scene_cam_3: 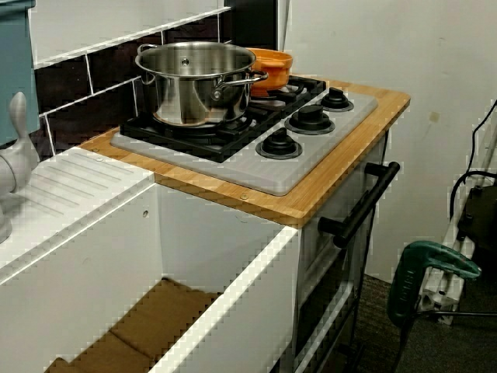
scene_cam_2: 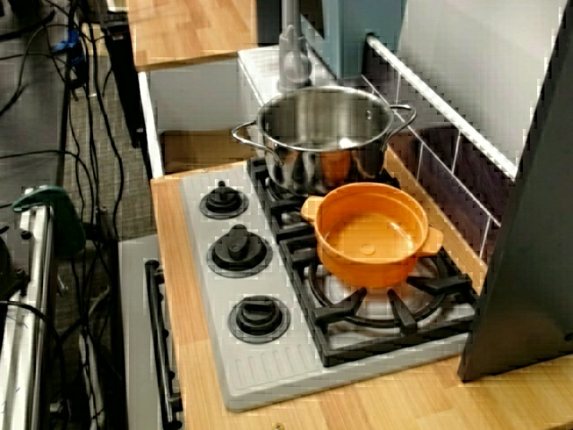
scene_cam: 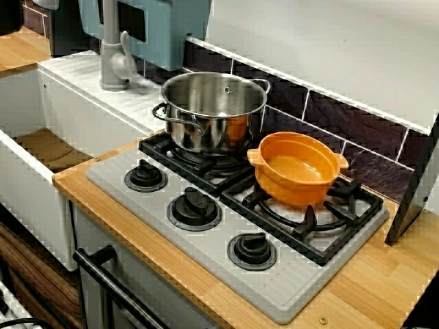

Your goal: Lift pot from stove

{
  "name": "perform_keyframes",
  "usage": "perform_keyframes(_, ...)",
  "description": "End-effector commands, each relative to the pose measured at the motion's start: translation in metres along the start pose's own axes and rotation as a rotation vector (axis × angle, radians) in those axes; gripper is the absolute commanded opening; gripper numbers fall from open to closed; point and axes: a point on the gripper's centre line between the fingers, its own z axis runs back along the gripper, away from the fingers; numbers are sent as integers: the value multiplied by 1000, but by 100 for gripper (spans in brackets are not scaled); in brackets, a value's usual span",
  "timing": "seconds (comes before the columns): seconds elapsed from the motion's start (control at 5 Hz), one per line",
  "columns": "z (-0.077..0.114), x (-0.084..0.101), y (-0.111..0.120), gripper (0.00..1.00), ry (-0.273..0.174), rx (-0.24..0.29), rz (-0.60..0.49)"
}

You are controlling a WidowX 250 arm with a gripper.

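We see no pincer in any view, so its state is beyond us. The orange pot (scene_cam: 298, 168) sits on the stove (scene_cam: 206, 240)'s right burner grate, just beside the steel pot (scene_cam: 212, 111).

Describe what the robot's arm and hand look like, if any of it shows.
No arm or hand clearly shows. The only candidate is a dark grey, flat, slanted slab right of the stove. It shows no joints, cables or markings, so I cannot call it the arm.
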Motion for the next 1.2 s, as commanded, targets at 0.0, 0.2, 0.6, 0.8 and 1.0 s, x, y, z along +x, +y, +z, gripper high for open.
perform_keyframes(0.0, 0, 0, 0, 100, 0, 0, 0)
perform_keyframes(0.2, -11, 36, -5, 100, 4, 30, -25)
perform_keyframes(0.6, -36, 86, -43, 100, 27, 61, -107)
perform_keyframes(0.8, -56, 111, -66, 100, 30, 73, -115)
perform_keyframes(1.0, -70, 136, -93, 100, 19, 94, -115)
